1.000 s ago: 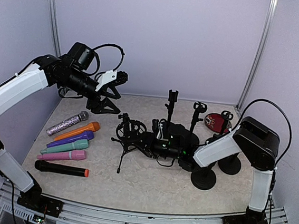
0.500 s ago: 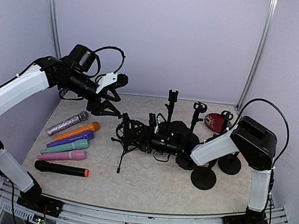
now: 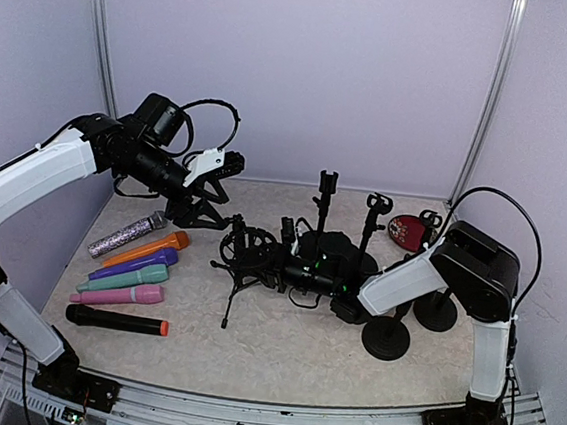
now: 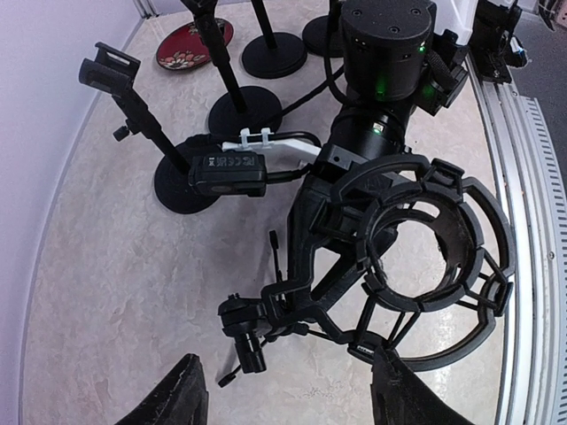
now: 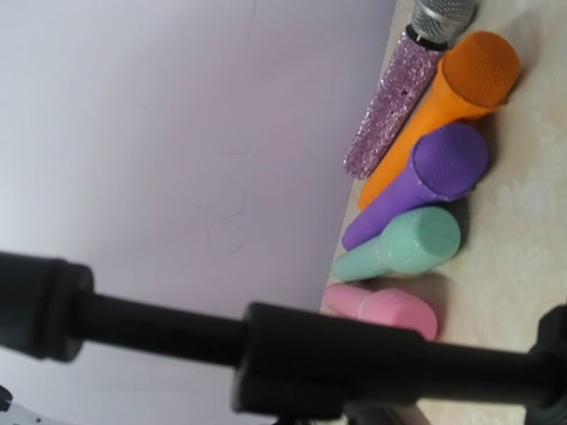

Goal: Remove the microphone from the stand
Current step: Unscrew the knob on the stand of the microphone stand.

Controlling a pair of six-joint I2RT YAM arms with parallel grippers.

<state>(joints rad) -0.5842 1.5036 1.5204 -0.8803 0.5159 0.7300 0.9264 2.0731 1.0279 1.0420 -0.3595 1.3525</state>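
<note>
Left jaws are wide and empty, hanging over the stand (image 3: 248, 247). Right jaws sit at its ring (image 4: 494, 252) — can't tell their grip, and I can't make out the microphone, presumably inside. I'd pin the stand, then slide straight out.

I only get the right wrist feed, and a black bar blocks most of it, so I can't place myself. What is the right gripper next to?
Observer: Seen from above, the right gripper reaches across to the black tripod stand with a ring-shaped shock mount. I cannot tell whether it has closed on it.
Operator: Is anything sitting in that ring?
Observer: No. The left wrist view looks straight through the ring to the pale marbled tabletop.
Operator: And where is the left gripper?
Observer: The left gripper hangs above that stand, jaws open, holding nothing.
</note>
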